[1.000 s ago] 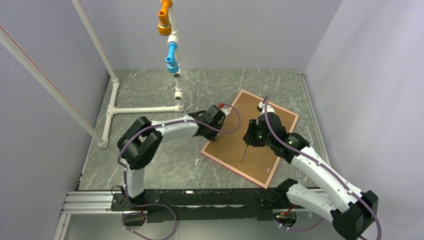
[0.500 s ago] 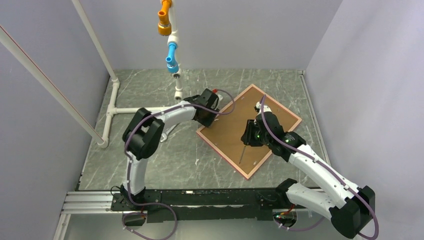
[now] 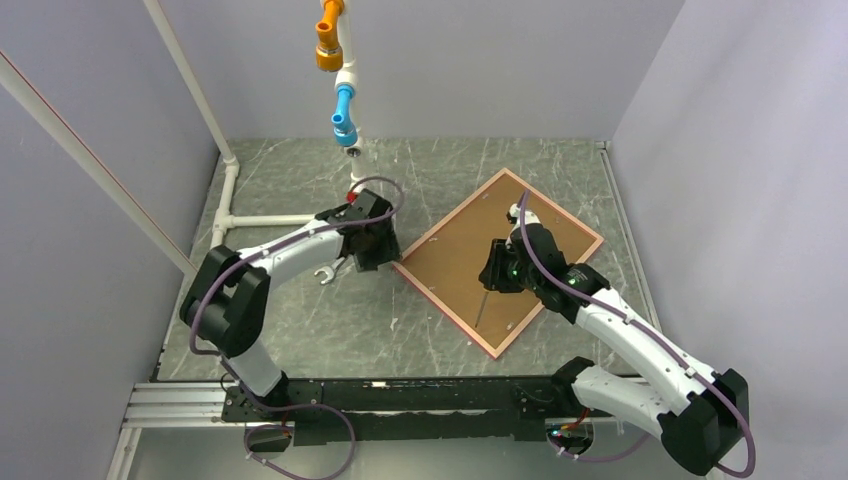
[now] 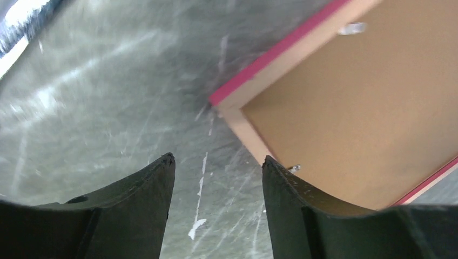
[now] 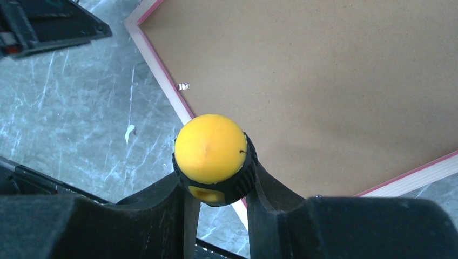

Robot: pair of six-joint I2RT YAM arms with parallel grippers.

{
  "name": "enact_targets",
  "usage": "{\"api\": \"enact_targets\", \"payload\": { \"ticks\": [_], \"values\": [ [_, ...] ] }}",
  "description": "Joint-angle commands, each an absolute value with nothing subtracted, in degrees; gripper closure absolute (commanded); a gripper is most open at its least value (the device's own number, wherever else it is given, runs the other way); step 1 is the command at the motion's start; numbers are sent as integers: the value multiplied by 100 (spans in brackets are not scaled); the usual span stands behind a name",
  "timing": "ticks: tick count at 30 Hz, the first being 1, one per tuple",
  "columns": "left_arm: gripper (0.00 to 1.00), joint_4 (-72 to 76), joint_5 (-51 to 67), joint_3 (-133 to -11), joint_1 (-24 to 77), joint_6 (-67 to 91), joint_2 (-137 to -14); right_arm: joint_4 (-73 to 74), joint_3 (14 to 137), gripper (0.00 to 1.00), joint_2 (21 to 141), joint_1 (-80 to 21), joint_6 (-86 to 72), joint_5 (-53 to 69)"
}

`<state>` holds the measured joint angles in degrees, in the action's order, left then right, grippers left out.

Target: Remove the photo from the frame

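The left tool (image 4: 219,158), opened and empty, has been withdrawn from the pink-edged brown-backed frame (image 3: 470,250) on the grey marble table (image 3: 330,320), while a yellow-capped screwdriver (image 5: 210,148) is clamped by the right tool (image 5: 216,178).

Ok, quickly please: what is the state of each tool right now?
Left tool: open, holding nothing.
Right tool: closed on the yellow-capped screwdriver.

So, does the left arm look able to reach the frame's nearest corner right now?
Probably yes. The left gripper is open beside that corner of the frame, with only bare table between. The right gripper holds the screwdriver over the frame's back, away from that corner.
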<state>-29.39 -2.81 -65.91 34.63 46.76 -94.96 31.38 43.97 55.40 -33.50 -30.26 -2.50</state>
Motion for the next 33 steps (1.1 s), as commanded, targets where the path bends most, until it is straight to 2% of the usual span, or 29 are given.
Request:
{"api": "enact_targets", "payload": {
  "ticks": [1, 4, 7, 12, 18, 20, 22, 25, 28, 33],
  "values": [
    [33, -2184, 627, -5996, 3294, 6539, -9548, 2890, 4386, 100, 5320, -3333, -3067, -245],
    [28, -1767, 842, -6014, 3308, 6828, -9784, 2947, 4374, 100, 5264, -3333, -3088, -248],
    [26, -1756, 937, -6135, 3351, 7137, -10039, 2970, 4333, 100, 5196, -3342, -3118, -269],
    [36, -3025, 642, -6614, 3459, 7986, -10580, 2930, 4289, 100, 5165, -3339, -3146, -237],
    [41, -3217, 563, -6893, 3599, 8096, -11083, 2920, 4333, 100, 5256, -3340, -3142, -158],
    [47, -3247, 488, -6946, 3624, 8053, -11194, 2891, 4320, 100, 5268, -3334, -3131, -151],
    [63, -3293, 467, -6994, 3623, 7918, -11327, 2868, 4332, 100, 5336, -3339, -3109, -148],
    [78, -3407, 321, -7090, 3622, 7523, -11505, 2768, 4358, 100, 5512, -3335, -3038, -108],
    [98, -3366, 93, -7189, 3627, 6826, -11637, 2579, 4445, 100, 5799, -3339, -2962, -44],
    [100, -2698, 17, -6952, 3633, 5777, -11438, 1972, 4719, 100, 6318, -3340, -2814, 191]
  ]
}}
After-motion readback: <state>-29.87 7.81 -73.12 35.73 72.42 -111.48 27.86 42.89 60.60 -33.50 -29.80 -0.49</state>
